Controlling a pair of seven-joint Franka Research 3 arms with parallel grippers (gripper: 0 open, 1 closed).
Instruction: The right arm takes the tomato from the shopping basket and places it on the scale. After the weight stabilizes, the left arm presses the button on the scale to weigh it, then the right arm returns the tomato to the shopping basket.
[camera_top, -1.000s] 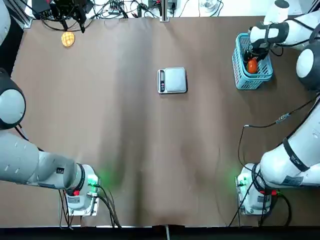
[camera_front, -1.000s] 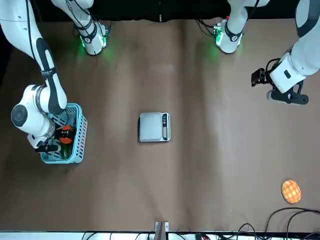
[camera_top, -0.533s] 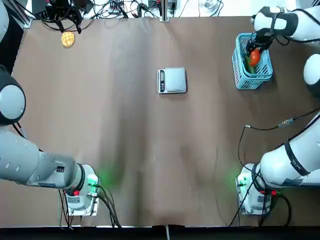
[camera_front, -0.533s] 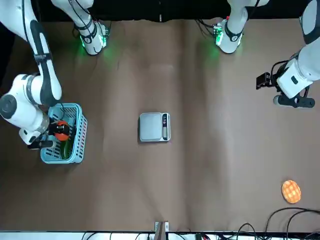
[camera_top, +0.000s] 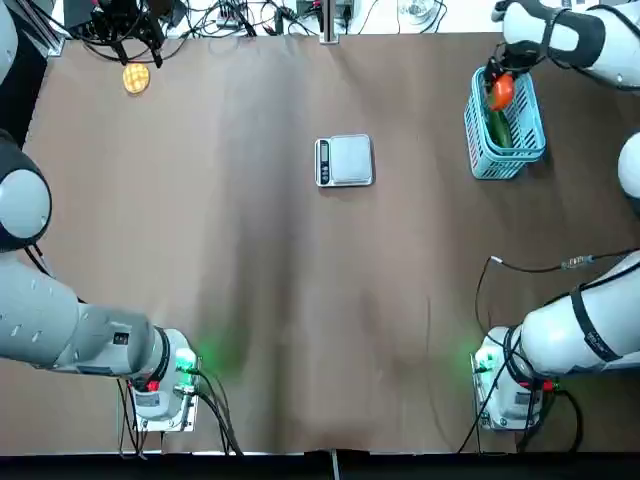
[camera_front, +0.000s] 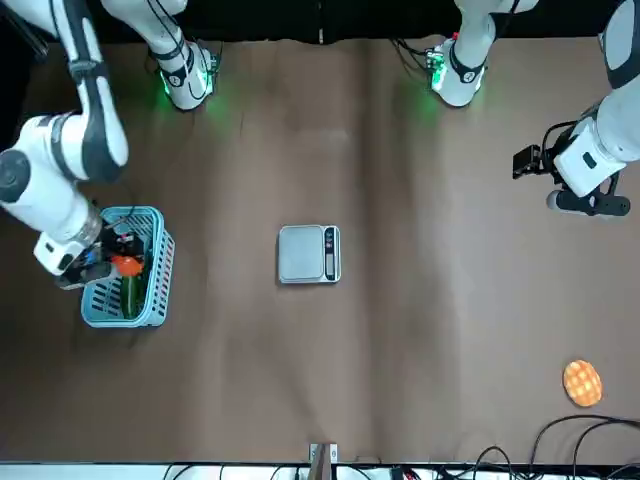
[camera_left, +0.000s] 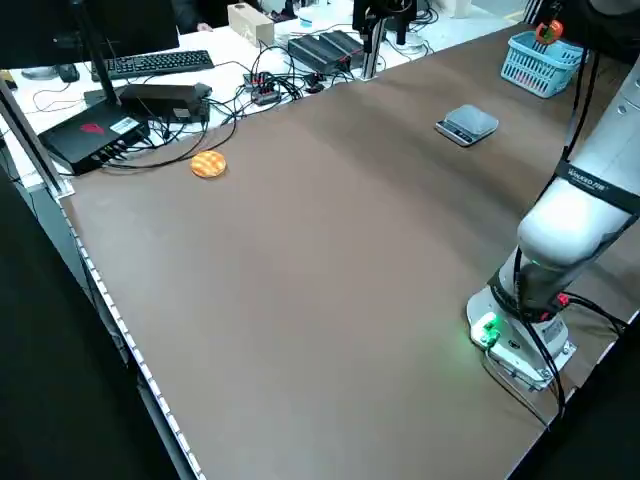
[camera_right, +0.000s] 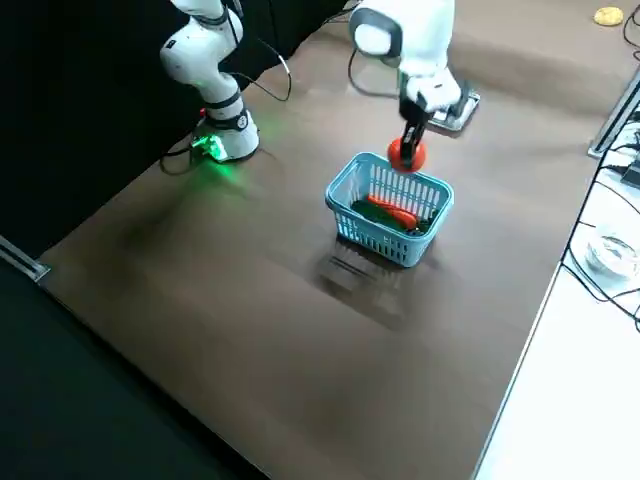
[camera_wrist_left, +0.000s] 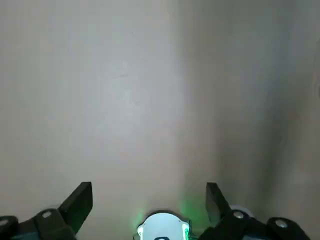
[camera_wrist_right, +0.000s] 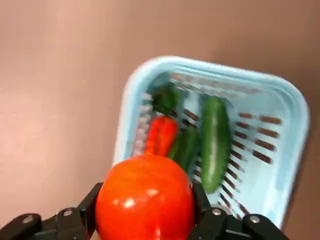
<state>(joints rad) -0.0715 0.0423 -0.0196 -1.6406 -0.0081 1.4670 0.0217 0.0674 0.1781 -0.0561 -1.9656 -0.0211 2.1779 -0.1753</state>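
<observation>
My right gripper (camera_top: 500, 88) is shut on the tomato (camera_top: 501, 92), a round orange-red fruit held in the air above the far end of the light-blue shopping basket (camera_top: 506, 163). In the right wrist view the tomato (camera_wrist_right: 145, 197) sits between the two fingers, with the basket (camera_wrist_right: 200, 67) below it. From the right side the tomato (camera_right: 407, 154) hangs just over the basket rim (camera_right: 385, 240). The scale (camera_top: 345, 161) lies bare at the table's middle, well to the left of the basket. My left gripper (camera_wrist_left: 149, 199) is open, empty and raised at the far left (camera_front: 580, 200).
A long green cucumber (camera_wrist_right: 216, 140) and a red pepper (camera_wrist_right: 160, 135) lie in the basket. A yellow-orange waffle disc (camera_top: 136, 77) rests at the far left corner near cables. Both arm bases (camera_top: 160, 385) stand at the near edge.
My right gripper has risen out of the basket with the tomato and shifted a little. The left arm barely moved.
</observation>
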